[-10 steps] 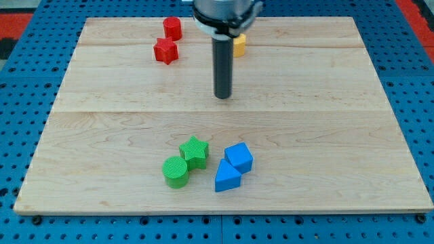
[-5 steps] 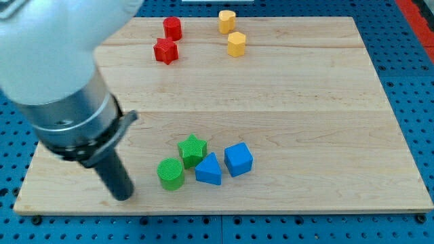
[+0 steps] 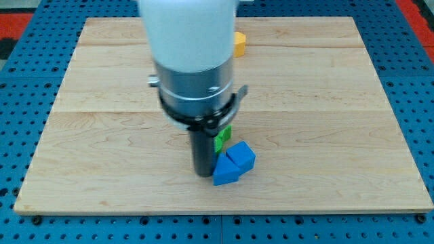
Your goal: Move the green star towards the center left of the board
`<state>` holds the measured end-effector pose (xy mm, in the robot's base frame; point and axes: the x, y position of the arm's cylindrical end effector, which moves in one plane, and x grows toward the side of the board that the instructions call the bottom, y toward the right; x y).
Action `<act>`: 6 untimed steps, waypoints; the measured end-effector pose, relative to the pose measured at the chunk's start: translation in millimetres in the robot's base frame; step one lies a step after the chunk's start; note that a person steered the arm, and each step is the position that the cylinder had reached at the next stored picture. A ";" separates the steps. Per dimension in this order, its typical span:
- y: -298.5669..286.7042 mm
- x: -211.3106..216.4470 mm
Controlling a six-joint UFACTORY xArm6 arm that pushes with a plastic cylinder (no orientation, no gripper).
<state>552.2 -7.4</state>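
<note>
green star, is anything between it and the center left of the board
Hard to say: my arm hides most of that stretch. Only a green sliver shows beside the rod, whose tip sits left of the blue blocks. The visible left board holds nothing.

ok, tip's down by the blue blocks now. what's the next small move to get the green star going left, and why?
Probably a move round to the star's right side, to push it toward the view's left. My tip sits at the left edge of the blue triangular block, with the blue cube just beyond. Only a sliver of a green block shows, against the rod's right side, so check it is the star before pushing; the arm hides the rest.
</note>
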 end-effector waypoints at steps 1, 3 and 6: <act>53.0 -20.0; 8.1 -86.1; -140.0 -117.3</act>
